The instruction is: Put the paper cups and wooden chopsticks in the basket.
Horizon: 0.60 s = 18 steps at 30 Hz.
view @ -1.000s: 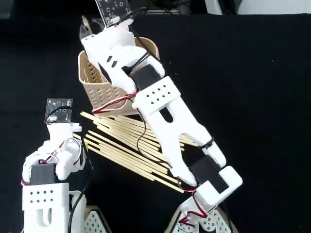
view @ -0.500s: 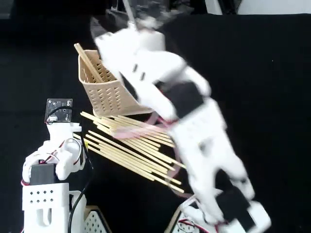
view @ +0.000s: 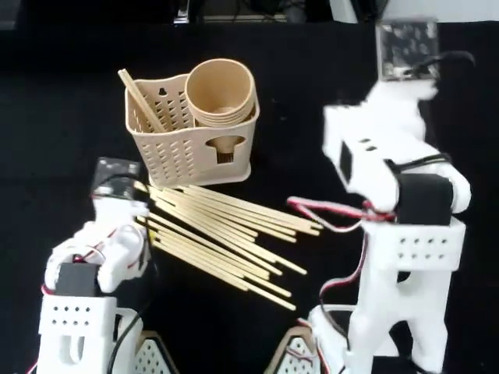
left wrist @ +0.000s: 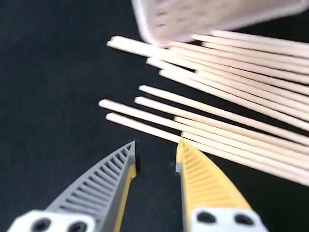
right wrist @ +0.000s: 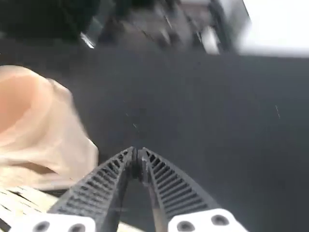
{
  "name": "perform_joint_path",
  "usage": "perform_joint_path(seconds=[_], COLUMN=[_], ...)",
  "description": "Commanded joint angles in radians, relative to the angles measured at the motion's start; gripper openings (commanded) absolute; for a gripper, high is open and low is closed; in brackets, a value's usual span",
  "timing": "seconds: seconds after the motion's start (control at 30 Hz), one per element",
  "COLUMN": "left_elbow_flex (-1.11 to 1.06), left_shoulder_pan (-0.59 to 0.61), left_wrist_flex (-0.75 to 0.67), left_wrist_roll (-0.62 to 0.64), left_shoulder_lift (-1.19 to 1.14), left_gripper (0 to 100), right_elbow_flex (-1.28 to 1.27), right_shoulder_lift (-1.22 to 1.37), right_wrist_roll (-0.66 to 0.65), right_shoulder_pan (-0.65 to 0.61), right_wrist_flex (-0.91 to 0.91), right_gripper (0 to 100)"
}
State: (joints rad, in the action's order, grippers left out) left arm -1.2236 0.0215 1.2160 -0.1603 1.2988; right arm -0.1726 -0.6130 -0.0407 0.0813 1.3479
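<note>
Chopsticks (view: 226, 234) slender, wooden; basket (view: 168, 152) perforated; cups (view: 226, 117) nested

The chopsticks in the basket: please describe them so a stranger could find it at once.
On the black table, find the beige perforated basket. Two wooden chopsticks lean inside it, beside the stacked paper cups, poking above the rim. All other chopsticks lie flat on the table.

No text, label or number seems readable on anything.

Cups (view: 221, 92) stacked in basket (view: 175, 152) w/ two chopsticks (view: 140, 100); remaining chopsticks (view: 226, 234) on table (view: 312, 117) before it.
</note>
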Motion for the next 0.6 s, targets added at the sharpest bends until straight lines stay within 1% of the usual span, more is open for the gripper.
perform_joint_path(seconds=[0.0, 0.1, 0.23, 0.3, 0.4, 0.57], left_elbow_flex=[0.012, 0.018, 0.053, 0.104, 0.197, 0.266], left_shoulder_pan=[-0.076, -0.113, -0.162, -0.173, -0.171, -0.174], left_wrist_flex=[0.002, -0.005, -0.008, -0.005, 0.002, -0.006], left_wrist_roll=[-0.041, -0.074, -0.124, -0.115, -0.031, 0.149], left_shoulder_lift=[-0.008, -0.075, -0.245, -0.339, -0.466, -0.612], left_gripper=[15, 15, 15, 15, 15, 15], right_elbow_flex=[-0.262, -0.513, -0.820, -0.940, -1.050, -1.148], right_shoulder_lift=[-0.042, -0.073, -0.147, -0.188, -0.245, -0.295], right_wrist_roll=[-0.014, -0.008, -0.005, -0.005, -0.005, -0.005], right_shoulder_pan=[0.126, 0.183, 0.164, 0.140, 0.106, 0.100], right_wrist_flex=[-0.081, -0.238, -0.463, -0.580, -0.687, -0.752], right_gripper=[1.8, 1.8, 1.8, 1.8, 1.8, 2.1])
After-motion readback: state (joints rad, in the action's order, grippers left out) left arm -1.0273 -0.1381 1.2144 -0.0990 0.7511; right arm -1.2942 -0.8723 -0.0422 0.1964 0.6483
